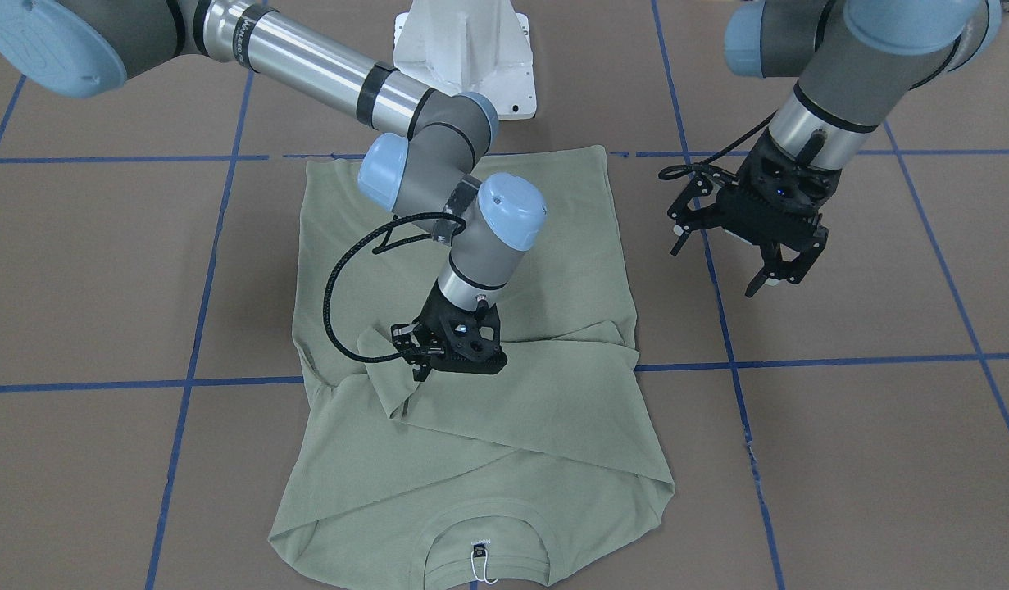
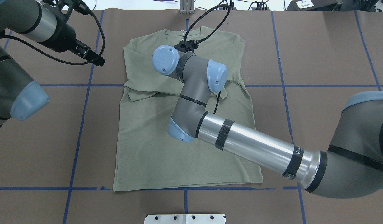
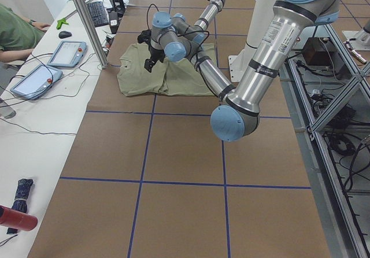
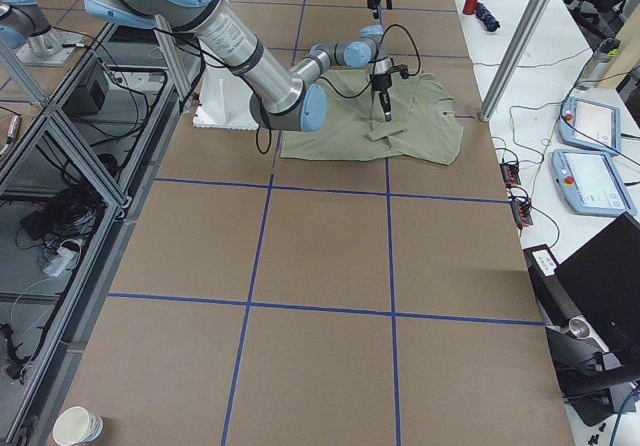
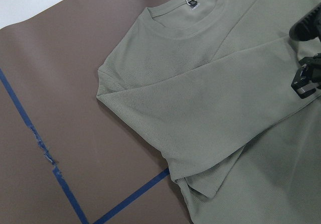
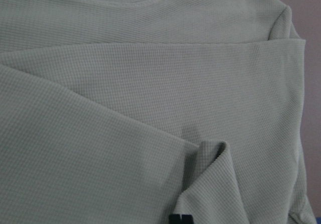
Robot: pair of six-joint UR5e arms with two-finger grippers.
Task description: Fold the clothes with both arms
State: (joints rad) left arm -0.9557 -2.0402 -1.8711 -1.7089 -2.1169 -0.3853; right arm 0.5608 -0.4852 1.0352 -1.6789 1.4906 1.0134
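Observation:
The sage-green shirt [image 1: 504, 426] lies flat on the brown table, neck label [image 1: 479, 543] towards the operators' side. Both sleeves are folded across the chest. My right gripper [image 1: 422, 370] is low over the shirt's middle and shut on the cuff of the upper sleeve. The right wrist view shows the cuff [image 6: 210, 156] rising to a black fingertip [image 6: 179, 218]. My left gripper [image 1: 721, 262] is open and empty, held above bare table beside the shirt's edge. In the overhead view [image 2: 96, 59] it is left of the shirt [image 2: 154, 140]. The left wrist view shows the shirt [image 5: 200, 98] and the right gripper [image 5: 306, 78].
The white pedestal base [image 1: 463, 49] stands at the robot's side of the table. Blue tape lines [image 1: 193, 344] cross the brown surface. An operator's desk with teach pendants [image 3: 63, 52] and a metal post [image 3: 87, 21] border the far edge. A paper cup [image 4: 78, 426] stands at a corner.

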